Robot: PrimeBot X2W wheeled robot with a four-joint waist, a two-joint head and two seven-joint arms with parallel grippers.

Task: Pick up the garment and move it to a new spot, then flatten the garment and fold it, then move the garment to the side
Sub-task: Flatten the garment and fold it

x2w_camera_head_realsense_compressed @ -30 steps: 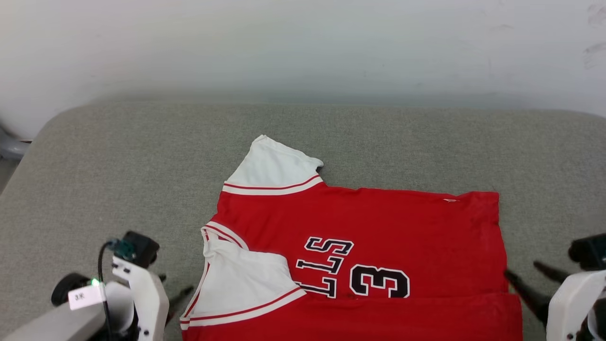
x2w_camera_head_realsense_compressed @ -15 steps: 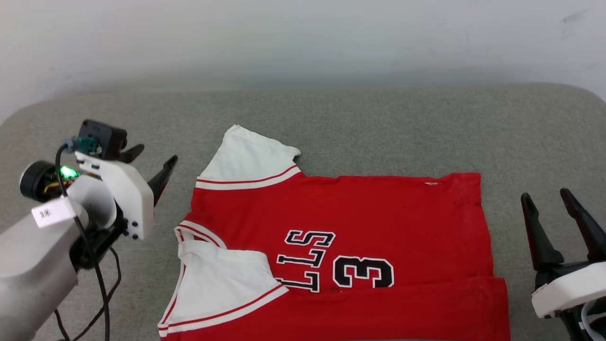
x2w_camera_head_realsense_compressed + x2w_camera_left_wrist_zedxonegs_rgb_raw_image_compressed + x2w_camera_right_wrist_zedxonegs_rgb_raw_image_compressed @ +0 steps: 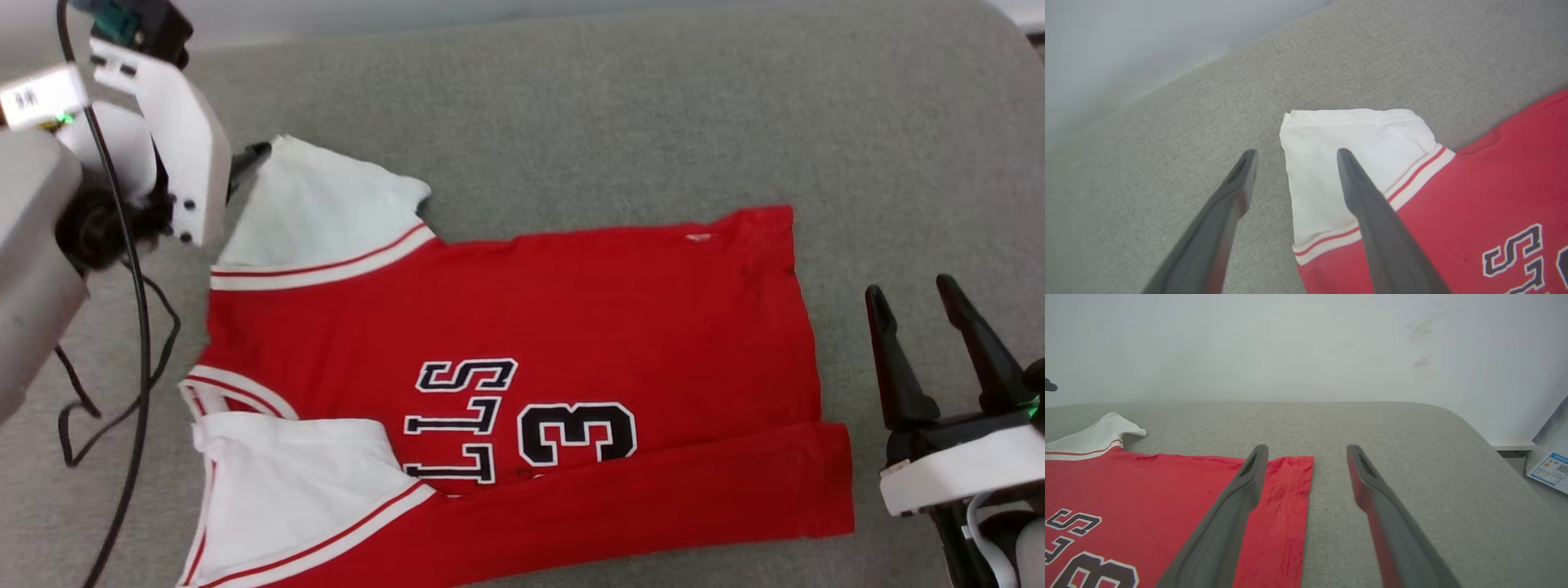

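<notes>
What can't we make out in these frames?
- Head view: the jersey's near sleeve runs off the bottom edge.
- Head view: the folded-over red flap covers part of the lettering.
- Head view: tag on the left arm, too small to read.
- Left wrist view: whether the left gripper touches the far sleeve, unclear.
- Right wrist view: sticker cut by right edge, print too small.

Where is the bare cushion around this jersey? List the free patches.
Widest free patch: grey cushion between the garment and the wall. A narrower strip runs between its hem and the right pincer. Crowded: the far white sleeve, where the left pincer and a black cable sit.
</notes>
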